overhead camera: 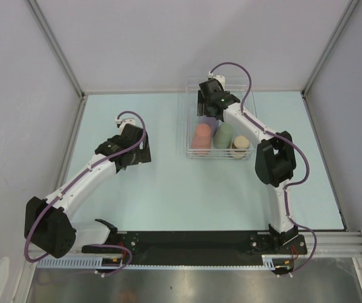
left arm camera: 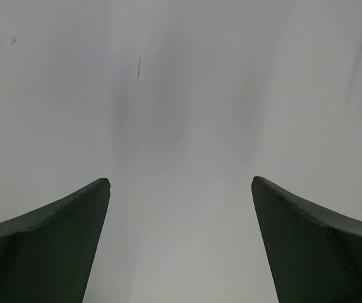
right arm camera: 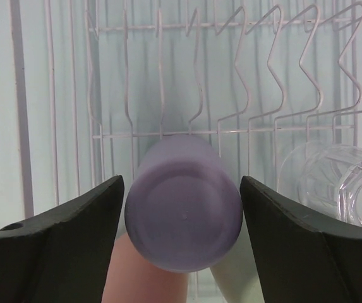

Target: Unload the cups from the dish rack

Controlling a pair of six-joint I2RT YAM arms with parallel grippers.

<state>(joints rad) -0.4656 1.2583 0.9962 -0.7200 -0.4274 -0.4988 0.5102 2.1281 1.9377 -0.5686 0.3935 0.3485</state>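
Note:
The clear dish rack (overhead camera: 189, 120) stands at the back middle of the table, and its white wire ribs (right arm camera: 162, 76) fill the right wrist view. A salmon cup (overhead camera: 201, 136), a pale green cup (overhead camera: 223, 134) and a beige cup (overhead camera: 239, 146) stand in its near half. My right gripper (overhead camera: 210, 106) is over the rack's far half, and its jaws (right arm camera: 182, 178) are closing on a lilac cup (right arm camera: 184, 221). The salmon cup (right arm camera: 143, 281) and the green cup (right arm camera: 239, 284) show below it. My left gripper (overhead camera: 136, 155) is open and empty (left arm camera: 181, 180) over bare table.
A clear glass tumbler (right arm camera: 338, 186) lies in the rack to the right of the lilac cup. Grey walls enclose the pale blue table (overhead camera: 136, 196) on three sides. A black rail (overhead camera: 187, 243) runs along the near edge.

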